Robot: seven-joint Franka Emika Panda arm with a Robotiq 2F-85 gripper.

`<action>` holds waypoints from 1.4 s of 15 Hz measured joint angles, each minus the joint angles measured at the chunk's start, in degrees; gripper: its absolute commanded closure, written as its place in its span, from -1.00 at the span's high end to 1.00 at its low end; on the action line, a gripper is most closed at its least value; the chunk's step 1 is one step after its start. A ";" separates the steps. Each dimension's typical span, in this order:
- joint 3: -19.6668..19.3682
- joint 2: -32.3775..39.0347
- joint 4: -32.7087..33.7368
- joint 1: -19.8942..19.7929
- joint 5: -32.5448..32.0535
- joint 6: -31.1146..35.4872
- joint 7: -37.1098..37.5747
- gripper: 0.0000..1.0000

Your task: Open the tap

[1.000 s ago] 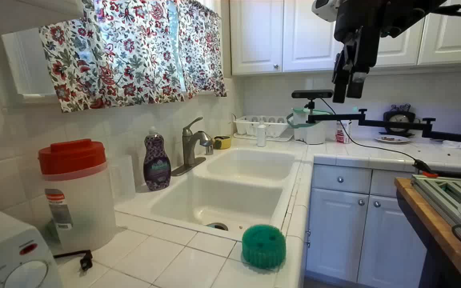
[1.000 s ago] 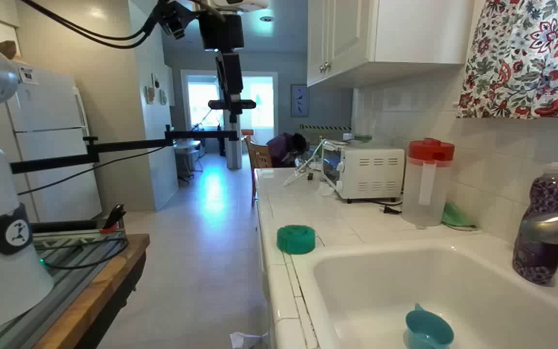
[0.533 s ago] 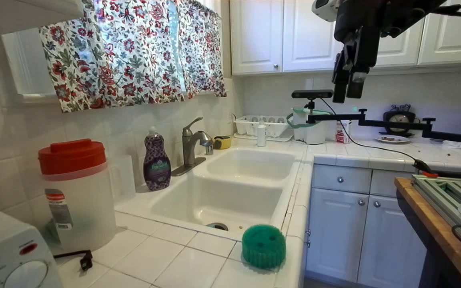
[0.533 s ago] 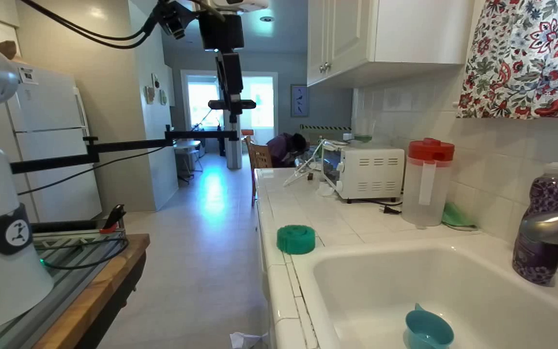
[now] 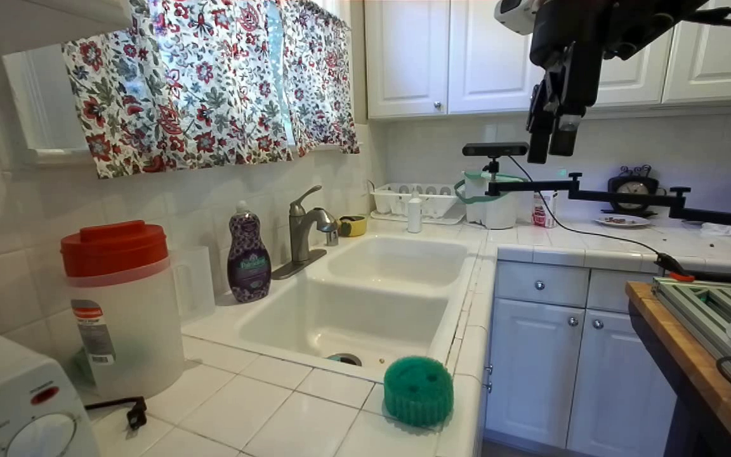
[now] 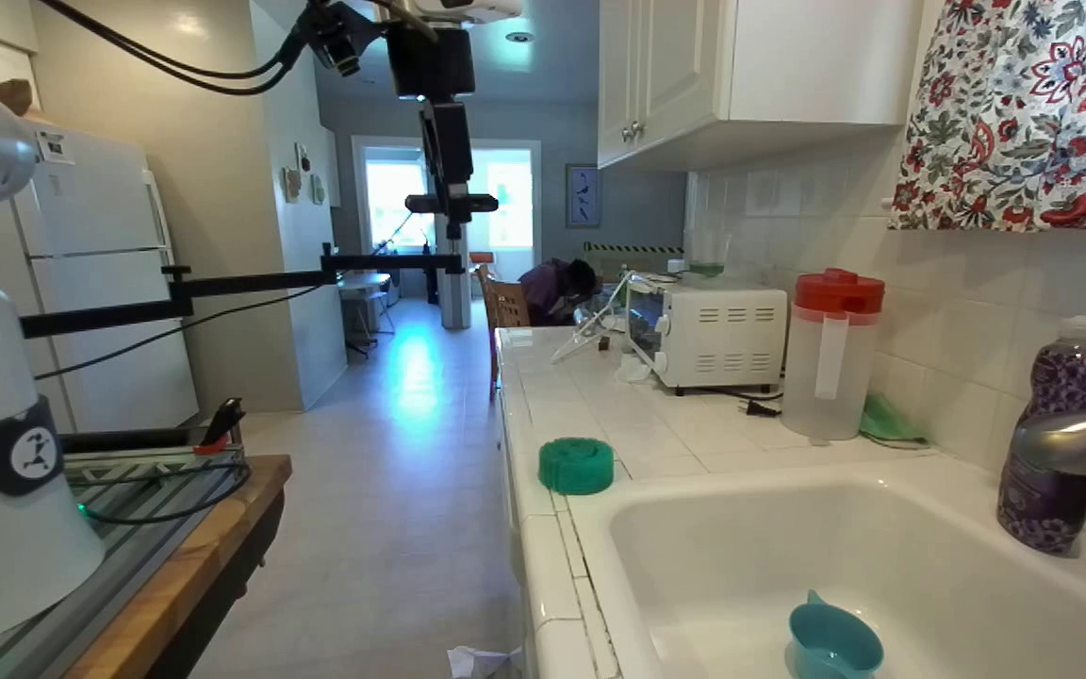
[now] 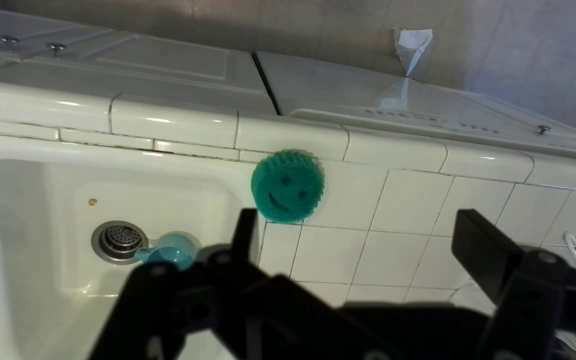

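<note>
Nothing has visibly moved — the tool, spread wide, holds nothing; opening the tap seems not yet begun.

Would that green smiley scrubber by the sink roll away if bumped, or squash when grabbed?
The green scrubber would probably slide rather than roll: it lies flat, smile facing up. It looks light and spongy, going by its rough texture, so it may give a little when squeezed. Its ridged edge should make it less slippery to hold.
</note>
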 measured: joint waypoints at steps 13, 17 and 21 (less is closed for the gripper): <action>-0.22 -0.02 0.10 -0.30 0.05 1.37 0.18 1.00; -3.24 -0.07 0.69 -2.31 2.31 7.26 0.33 1.00; -7.02 0.11 1.67 -4.92 6.84 14.28 0.87 1.00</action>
